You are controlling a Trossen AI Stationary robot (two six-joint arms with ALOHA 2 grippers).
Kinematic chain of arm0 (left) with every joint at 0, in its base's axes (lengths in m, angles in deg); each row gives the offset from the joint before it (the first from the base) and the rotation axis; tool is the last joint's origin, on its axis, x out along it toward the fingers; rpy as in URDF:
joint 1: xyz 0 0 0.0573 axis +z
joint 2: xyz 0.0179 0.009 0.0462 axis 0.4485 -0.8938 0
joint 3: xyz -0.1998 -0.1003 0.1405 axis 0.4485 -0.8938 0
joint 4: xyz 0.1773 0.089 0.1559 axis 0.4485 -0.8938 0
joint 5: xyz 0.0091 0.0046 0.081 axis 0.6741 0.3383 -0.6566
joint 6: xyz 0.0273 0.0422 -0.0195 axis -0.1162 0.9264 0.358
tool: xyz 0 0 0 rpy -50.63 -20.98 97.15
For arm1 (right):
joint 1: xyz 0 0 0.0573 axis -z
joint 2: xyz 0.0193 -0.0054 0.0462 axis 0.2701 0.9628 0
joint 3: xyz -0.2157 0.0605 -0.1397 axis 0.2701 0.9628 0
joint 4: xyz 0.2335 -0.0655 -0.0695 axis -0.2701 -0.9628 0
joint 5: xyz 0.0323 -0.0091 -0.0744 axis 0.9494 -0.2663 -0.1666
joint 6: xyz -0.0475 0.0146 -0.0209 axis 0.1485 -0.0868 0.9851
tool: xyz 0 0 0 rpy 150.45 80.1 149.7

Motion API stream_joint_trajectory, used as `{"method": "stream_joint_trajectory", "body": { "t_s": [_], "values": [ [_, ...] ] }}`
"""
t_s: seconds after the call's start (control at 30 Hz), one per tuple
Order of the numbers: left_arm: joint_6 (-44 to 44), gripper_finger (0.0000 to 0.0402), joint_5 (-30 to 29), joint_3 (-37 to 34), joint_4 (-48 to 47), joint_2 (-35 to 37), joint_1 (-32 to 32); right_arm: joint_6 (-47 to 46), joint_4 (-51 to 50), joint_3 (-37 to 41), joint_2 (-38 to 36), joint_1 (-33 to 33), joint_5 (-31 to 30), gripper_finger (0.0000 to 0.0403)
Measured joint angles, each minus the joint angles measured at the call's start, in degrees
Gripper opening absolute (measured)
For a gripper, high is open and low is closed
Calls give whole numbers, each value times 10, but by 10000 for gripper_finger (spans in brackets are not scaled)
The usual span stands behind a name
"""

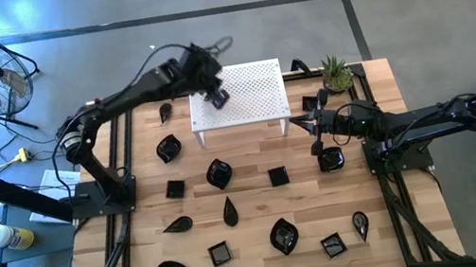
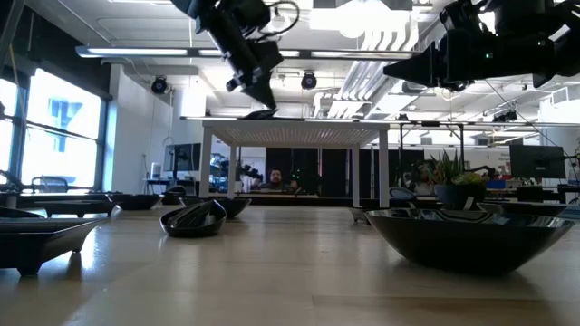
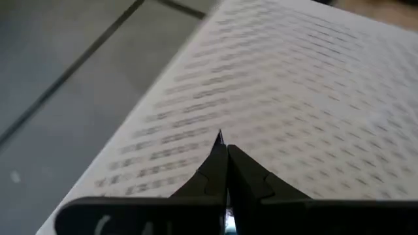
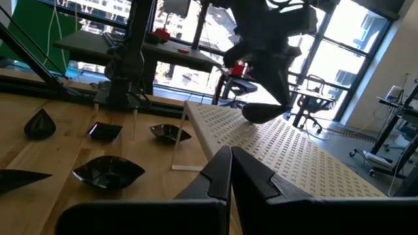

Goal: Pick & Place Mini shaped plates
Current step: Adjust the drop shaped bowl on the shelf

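Black mini plate (image 4: pixel 266 112) is sitting low over the left part of the white perforated stand (image 1: pixel 257 102), pinched in the left gripper (image 1: pixel 216 97) right beneath its fingertips; touching or just clear, can't tell. Release is probably straight down. Right gripper (image 1: pixel 316 123) is hovering beside the stand's right edge, fingers pressed together, carrying nothing. Remaining plates (image 1: pixel 218 173) are lying scattered on the wooden table (image 1: pixel 405 222), near side.
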State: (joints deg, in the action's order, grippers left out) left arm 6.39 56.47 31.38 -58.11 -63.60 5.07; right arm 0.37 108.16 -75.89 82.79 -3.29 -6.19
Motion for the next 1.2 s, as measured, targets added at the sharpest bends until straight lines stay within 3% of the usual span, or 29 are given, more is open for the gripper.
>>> {"method": "stream_joint_trajectory", "body": {
  "t_s": [0.2,0.33,0.5,0.83,1.07,1.2],
  "values": [
    [-103,0,84,1,-16,0,56,0,0,0,0,0,0,3],
    [-128,0,103,1,-12,0,54,0,0,0,0,0,0,8],
    [-122,17,88,2,-28,0,41,0,-16,0,0,0,0,6],
    [-133,95,93,22,-106,0,74,2,-22,0,0,0,0,6],
    [-133,99,61,22,-120,0,81,2,-20,0,0,0,0,2],
    [-105,99,74,22,-121,0,81,2,-15,0,0,0,0,4]
  ]
}}
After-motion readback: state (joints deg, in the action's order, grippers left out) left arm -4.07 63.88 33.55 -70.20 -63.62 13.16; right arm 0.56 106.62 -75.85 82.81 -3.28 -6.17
